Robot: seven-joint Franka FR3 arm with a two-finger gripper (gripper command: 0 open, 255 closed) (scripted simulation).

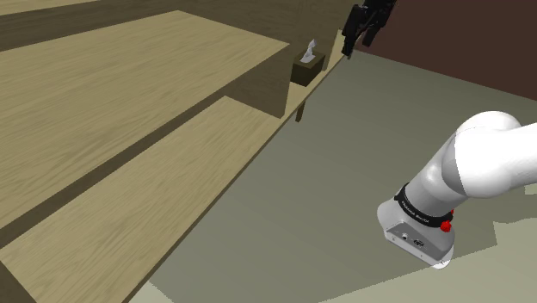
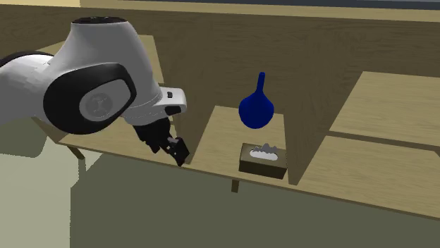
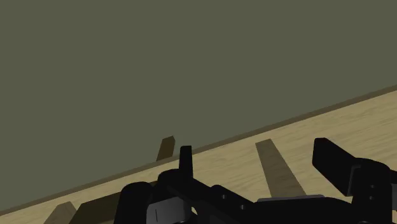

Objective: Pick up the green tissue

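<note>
The gripper [image 2: 175, 149] hung near the front edge of the wooden shelf [image 2: 220, 132], its fingers [image 3: 185, 159] apart and empty; to reach well it should, I judged, travel along that edge to above the tissue box [image 2: 264, 160], then descend with jaws across the narrow width. The box sat at the shelf's front, long axis along the edge, tissue pointing up; a blue vase [image 2: 257, 109] stood just behind.

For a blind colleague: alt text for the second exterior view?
The black claw hangs by the front edge of a wooden shelf, to the view's left of a dark tissue box in a cubby; a blue vase stands behind the box.
</note>
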